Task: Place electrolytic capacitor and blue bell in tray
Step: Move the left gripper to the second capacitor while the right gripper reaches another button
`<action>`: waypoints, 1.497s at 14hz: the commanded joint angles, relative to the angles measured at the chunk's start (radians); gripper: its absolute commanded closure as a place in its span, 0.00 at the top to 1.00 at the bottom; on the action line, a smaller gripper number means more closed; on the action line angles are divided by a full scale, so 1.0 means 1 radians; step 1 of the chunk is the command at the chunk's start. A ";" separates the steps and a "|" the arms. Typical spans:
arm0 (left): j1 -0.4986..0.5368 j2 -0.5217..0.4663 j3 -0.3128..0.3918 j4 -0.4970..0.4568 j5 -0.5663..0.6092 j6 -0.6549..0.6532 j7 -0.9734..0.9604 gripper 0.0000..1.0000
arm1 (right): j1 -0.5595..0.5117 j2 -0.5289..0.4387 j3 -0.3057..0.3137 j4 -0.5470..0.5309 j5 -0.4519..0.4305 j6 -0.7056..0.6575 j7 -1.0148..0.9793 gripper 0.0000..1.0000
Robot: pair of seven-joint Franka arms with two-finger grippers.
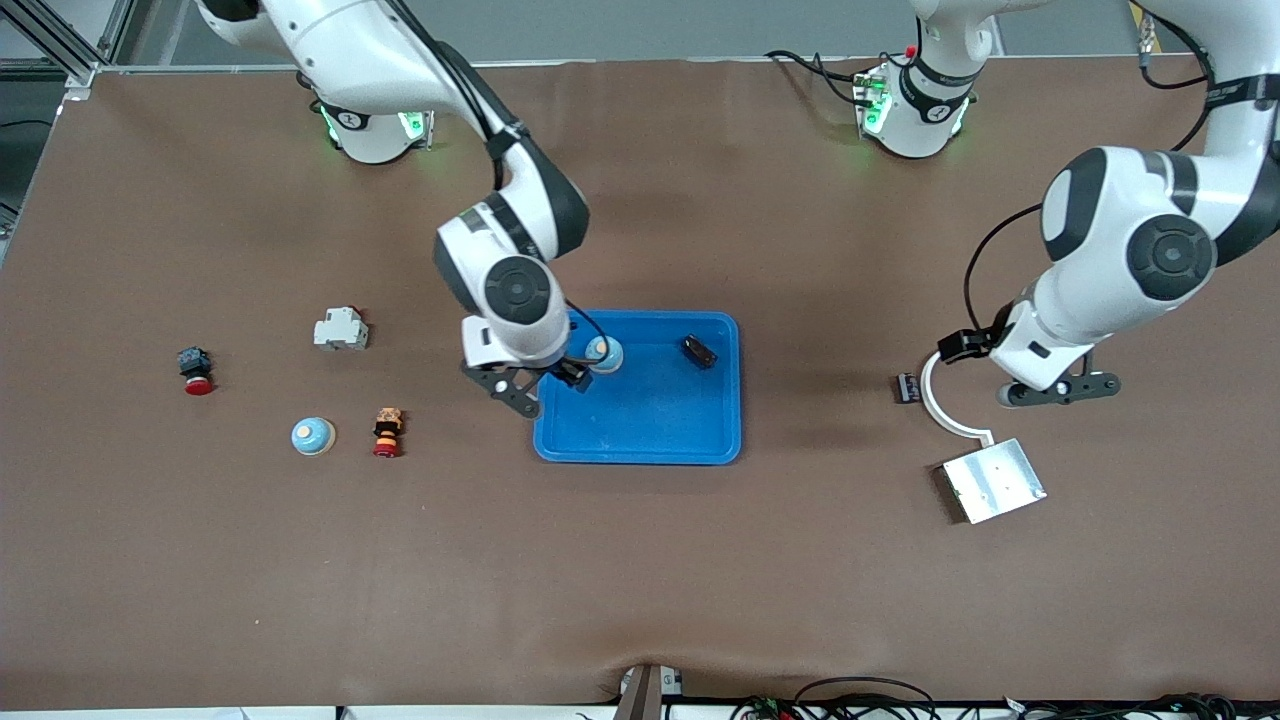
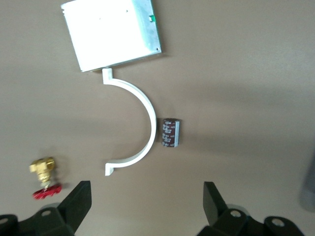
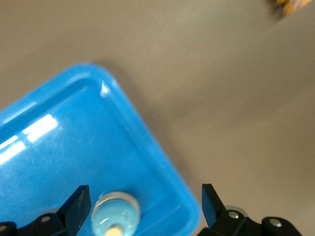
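Two white Franka arms reach over the brown table covering (image 1: 700,560). Right arm bends down from its base, its right gripper (image 1: 545,385) low over the corner of the shallow bright-blue plastic tray (image 1: 650,440) that lies toward the right arm's end; fingers spread wide, nothing pinched. A small pale-blue domed bell (image 1: 604,353) sits inside the tray near that corner, by the rim farther from the front camera; right wrist view shows it (image 3: 115,215) between the spread black fingers (image 3: 78,205), apart from both. A small black block (image 1: 699,351) also lies in the tray, toward the left arm's end. Left arm is folded at the elbow, left gripper (image 1: 1060,390) held over bare table, fingers apart and empty. Left wrist view resolves what the front view leaves small: a short dark cylindrical electrolytic capacitor (image 2: 171,132) with a printed sleeve, lying on its side on the table just beside a white curved plastic bracket (image 2: 145,113), outside the tray. The bracket meets a flat silver metal plate (image 2: 113,32). That view also shows a brass valve with a red handle (image 2: 44,177), unseen from the front. A second pale-blue bell (image 1: 313,436) rests on the table toward the right arm's end.
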 commanded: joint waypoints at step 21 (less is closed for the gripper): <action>-0.045 0.340 0.008 -0.015 0.139 0.231 -0.325 1.00 | -0.464 -0.272 0.018 -0.125 -0.005 -0.065 -0.919 1.00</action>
